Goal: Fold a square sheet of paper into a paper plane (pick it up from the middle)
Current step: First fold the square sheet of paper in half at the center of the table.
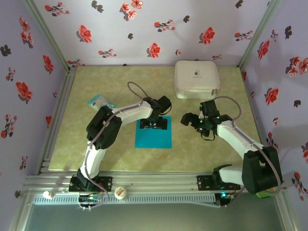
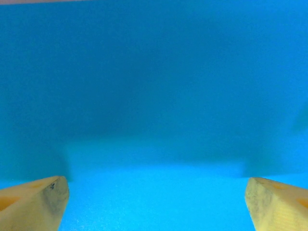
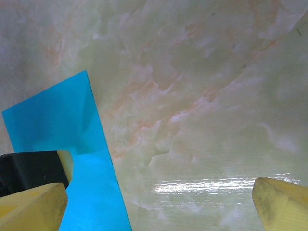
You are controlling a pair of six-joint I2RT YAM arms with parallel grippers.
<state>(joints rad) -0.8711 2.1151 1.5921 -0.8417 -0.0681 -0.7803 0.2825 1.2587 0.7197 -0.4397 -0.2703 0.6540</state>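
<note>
Wallpaper with red and dark flowers lines the walls around the pale marbled surface. Starting at the left in the overhead view, we see a small pale-blue printed packet lying near the far left of the surface, right beside the left arm. Next comes the left arm, which reaches from its base toward the middle and points the left gripper down over the far part of the square sheet of paper. That teal-blue sheet lies flat and unfolded near the centre of the surface. From the left wrist we see the left gripper with its jaws spread wide, its yellow fingers at the bottom corners and the sheet's blue between and beyond them. It has hold of nothing, and we cannot tell whether the fingertips touch the paper. Further right, the right gripper hangs over bare surface just beside the sheet, also spread wide and holding nothing. From its wrist, the right gripper looks onto marbled surface, with one corner of the sheet at the left. A white case sits at the far right.
</note>
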